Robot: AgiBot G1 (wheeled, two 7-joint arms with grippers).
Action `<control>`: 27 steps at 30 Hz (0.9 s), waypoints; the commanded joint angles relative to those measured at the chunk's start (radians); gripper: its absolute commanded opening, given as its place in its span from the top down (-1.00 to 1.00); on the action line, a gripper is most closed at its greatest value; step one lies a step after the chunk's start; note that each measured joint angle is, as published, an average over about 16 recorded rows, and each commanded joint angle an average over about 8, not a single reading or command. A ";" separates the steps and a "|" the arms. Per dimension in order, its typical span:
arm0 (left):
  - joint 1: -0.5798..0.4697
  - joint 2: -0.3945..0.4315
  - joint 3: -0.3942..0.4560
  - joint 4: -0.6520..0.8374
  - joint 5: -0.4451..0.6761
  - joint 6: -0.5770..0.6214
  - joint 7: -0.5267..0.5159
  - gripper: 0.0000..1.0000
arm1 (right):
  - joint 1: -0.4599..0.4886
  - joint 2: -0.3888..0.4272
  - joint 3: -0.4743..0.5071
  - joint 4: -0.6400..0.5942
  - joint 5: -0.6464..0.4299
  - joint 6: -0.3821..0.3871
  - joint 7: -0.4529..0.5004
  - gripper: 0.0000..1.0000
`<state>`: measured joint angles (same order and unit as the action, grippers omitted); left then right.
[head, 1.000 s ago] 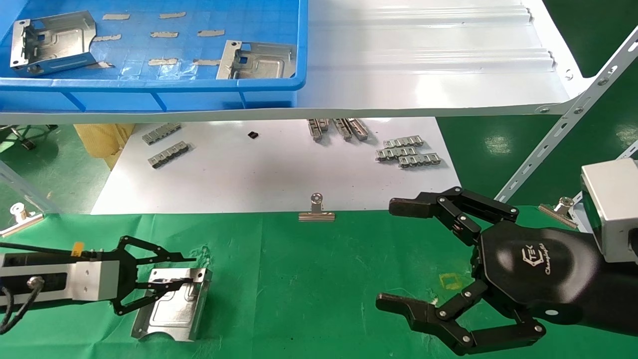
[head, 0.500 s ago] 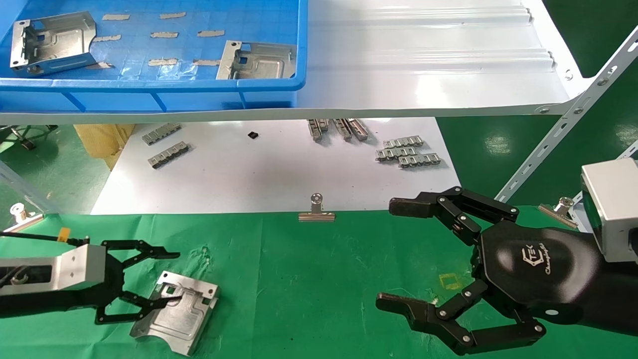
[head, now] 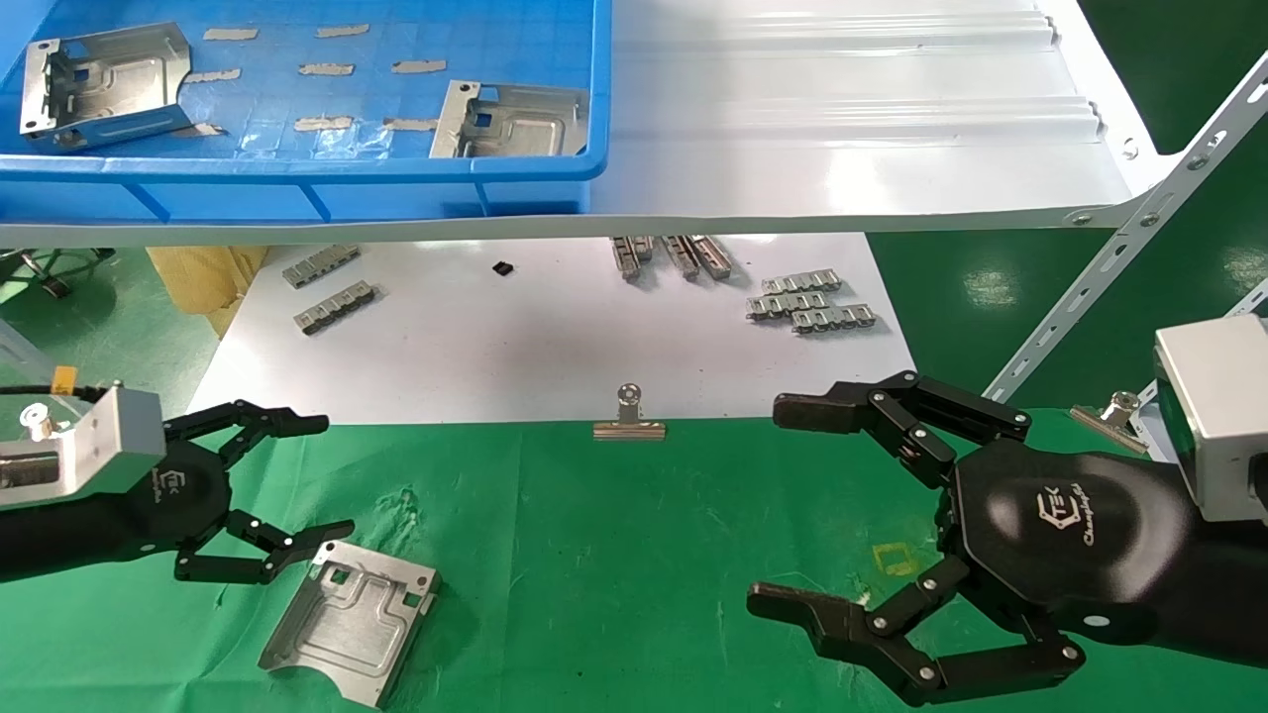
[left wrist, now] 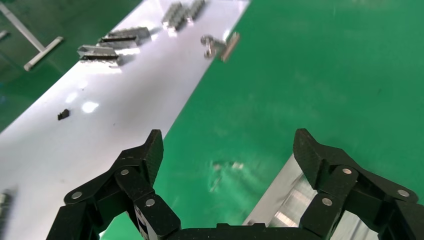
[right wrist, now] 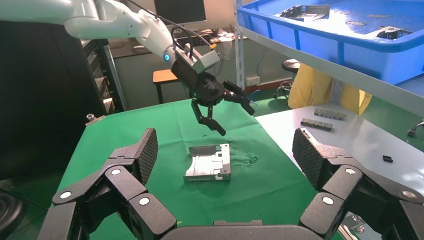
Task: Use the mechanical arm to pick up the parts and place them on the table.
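Silver part: one bracket (head: 352,621) lay flat on the green table (head: 614,555), free of any grip.
Left gripper (head: 292,490): hung just above and beside the bracket's far corner, fingers spread, holding nothing.
Right gripper (head: 783,505): high over the cloth, well apart from the bracket, claws spread wide, empty.
Blue bin (head: 535,168): sat on the white shelf (head: 842,129), two more brackets (head: 94,84) (head: 510,124) inside.
Nearby: binder clip (head: 629,421) at the cloth's edge; grey link strips (head: 807,302) on the white sheet (head: 515,347).
In the way: nothing between the grippers.

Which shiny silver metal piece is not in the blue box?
The shiny silver stamped bracket lying flat on the green cloth table, just below the open left gripper. The other two brackets sit inside the blue plastic bin up on the shelf.
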<state>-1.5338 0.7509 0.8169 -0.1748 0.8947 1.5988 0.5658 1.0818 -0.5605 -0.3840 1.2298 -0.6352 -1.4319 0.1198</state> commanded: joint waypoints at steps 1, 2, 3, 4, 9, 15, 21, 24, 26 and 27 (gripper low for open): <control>0.020 -0.012 -0.013 -0.019 -0.040 0.004 -0.037 -1.00 | 0.000 0.000 0.000 0.000 0.000 0.000 0.000 -1.00; 0.029 -0.017 -0.018 -0.026 -0.056 0.005 -0.050 -1.00 | 0.000 0.000 0.000 0.000 0.000 0.000 0.000 -1.00; 0.035 -0.020 -0.022 -0.032 -0.068 0.005 -0.059 -1.00 | 0.000 0.000 0.000 0.000 0.000 0.000 0.000 -1.00; 0.040 -0.022 -0.024 -0.035 -0.077 0.005 -0.065 -1.00 | 0.000 0.000 0.000 0.000 0.000 0.000 0.000 -1.00; 0.046 -0.024 -0.028 -0.040 -0.088 0.006 -0.065 -1.00 | 0.000 0.000 0.000 0.000 0.000 0.000 0.000 -1.00; 0.046 -0.023 -0.033 -0.054 -0.074 0.004 -0.068 -1.00 | 0.000 0.000 0.000 0.000 0.000 0.000 0.000 -1.00; 0.081 -0.033 -0.076 -0.143 -0.083 -0.005 -0.126 -1.00 | 0.000 0.000 0.000 0.000 0.000 0.000 0.000 -1.00; 0.102 -0.039 -0.101 -0.197 -0.088 -0.011 -0.161 -1.00 | 0.000 0.000 0.000 0.000 0.000 0.000 0.000 -1.00; 0.116 -0.043 -0.119 -0.233 -0.091 -0.014 -0.184 -1.00 | 0.000 0.000 0.000 0.000 0.000 0.000 0.000 -1.00; 0.123 -0.045 -0.127 -0.251 -0.092 -0.016 -0.196 -1.00 | 0.000 0.000 0.000 0.000 0.000 0.000 0.000 -1.00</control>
<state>-1.4106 0.7058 0.6899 -0.4252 0.8026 1.5828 0.3698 1.0816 -0.5605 -0.3839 1.2295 -0.6351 -1.4319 0.1198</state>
